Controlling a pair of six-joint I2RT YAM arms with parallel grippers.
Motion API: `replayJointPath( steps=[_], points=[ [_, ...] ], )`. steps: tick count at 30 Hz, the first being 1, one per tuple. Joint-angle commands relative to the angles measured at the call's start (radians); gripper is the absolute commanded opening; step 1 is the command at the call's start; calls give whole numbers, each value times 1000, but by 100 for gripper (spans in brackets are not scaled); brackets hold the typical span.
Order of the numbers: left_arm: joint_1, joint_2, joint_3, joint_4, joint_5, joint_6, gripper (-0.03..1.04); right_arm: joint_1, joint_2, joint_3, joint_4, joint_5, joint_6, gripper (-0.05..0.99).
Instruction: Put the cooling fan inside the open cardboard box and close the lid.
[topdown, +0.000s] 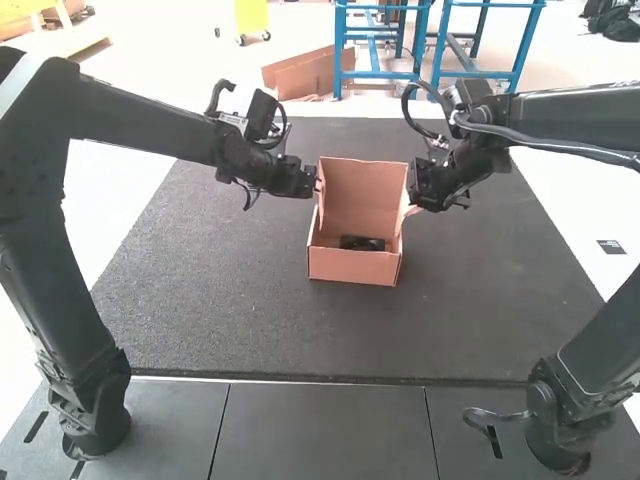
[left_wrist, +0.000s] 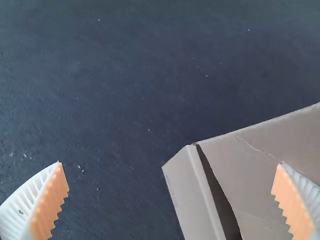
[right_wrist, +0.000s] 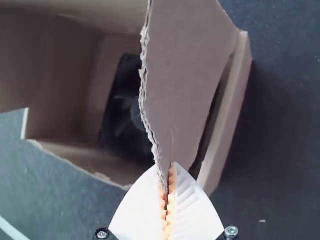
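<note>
Black cooling fan (topdown: 360, 242) lies in the brown cardboard box (topdown: 352, 265); right tool (right_wrist: 167, 175) pinches its right flap (right_wrist: 185, 75), left tool (topdown: 306, 184) wide.

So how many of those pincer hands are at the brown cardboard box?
2. The left white ribbed gripper stands open at the left edge of the brown cardboard box; the right gripper is shut on its right flap.

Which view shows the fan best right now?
Right wrist view: it looks into the cardboard box at the cooling fan, part-covered by a flap. High view: a small dark shape. Left wrist: the box's outer corner.
</note>
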Motion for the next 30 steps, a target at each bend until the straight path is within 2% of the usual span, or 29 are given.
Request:
replayJointPath(
  steps=[1, 10, 20, 21, 26, 27, 28, 30],
  points=[
    [-13, -54, -8, -4, 27, -6, 97, 13, -36, -19, -2, -17, 16, -1],
    [-33, -121, -80, -79, 25, 16, 97, 25, -42, -72, -2, -17, 11, -1],
    [-30, -222, -164, -97, 24, 20, 97, 25, -42, -114, 5, -16, 17, 0],
    [-29, -227, -164, -99, 21, 20, 97, 25, -42, -109, 17, -16, 25, 6],
    [-27, -235, -143, -99, 16, 22, 97, 20, -53, -46, 35, -22, 45, 66],
    [-27, -235, -135, -96, 7, 22, 97, 19, -54, -34, 34, -31, 45, 83],
    [-27, -236, -124, -94, 1, 22, 97, 17, -54, -22, 34, -39, 45, 92],
    [-27, -235, -104, -85, -10, 23, 97, 16, -59, -3, 18, -53, 42, 92]
  ],
)
